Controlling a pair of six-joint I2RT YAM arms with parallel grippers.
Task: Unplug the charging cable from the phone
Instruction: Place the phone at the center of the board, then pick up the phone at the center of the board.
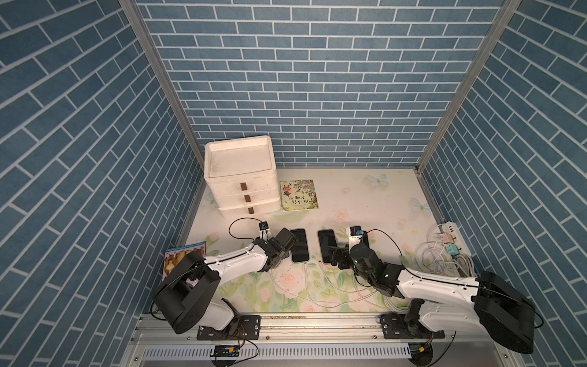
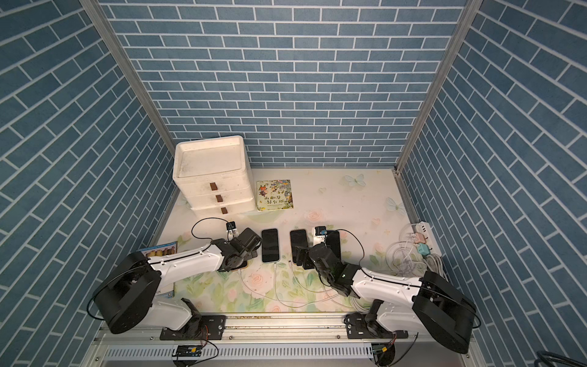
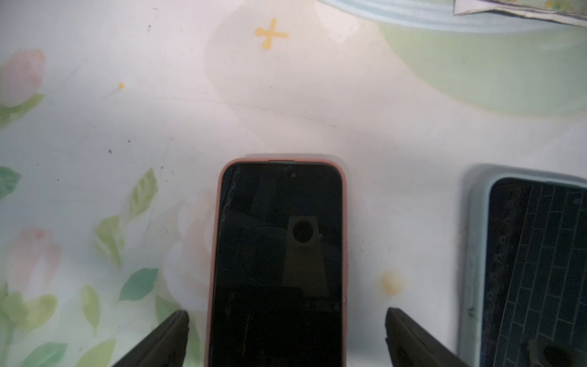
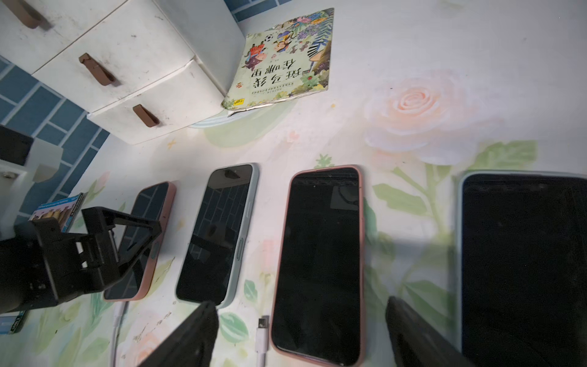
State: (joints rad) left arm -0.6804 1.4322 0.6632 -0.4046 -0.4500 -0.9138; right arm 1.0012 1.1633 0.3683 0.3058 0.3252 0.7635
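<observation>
**One plug out, both hands spread over phones**

The right hand (image 4: 300,305) is spread wide and pinches nothing, standing astride the near end of the pink phone (image 4: 317,263), which lies flat on the tabletop (image 4: 444,47). The white plug (image 4: 263,324) lies loose just beside that phone, so this unplugging looks done. The left hand (image 3: 287,314), also spread, straddles the end phone (image 3: 279,254), whose port is hidden. The next move is probably to steady that phone and pull its cable straight out.

Both arms stretched forward, wrists low; left fingers (image 3: 165,343) spread wide, empty; right fingers (image 4: 419,336) spread, empty.
</observation>
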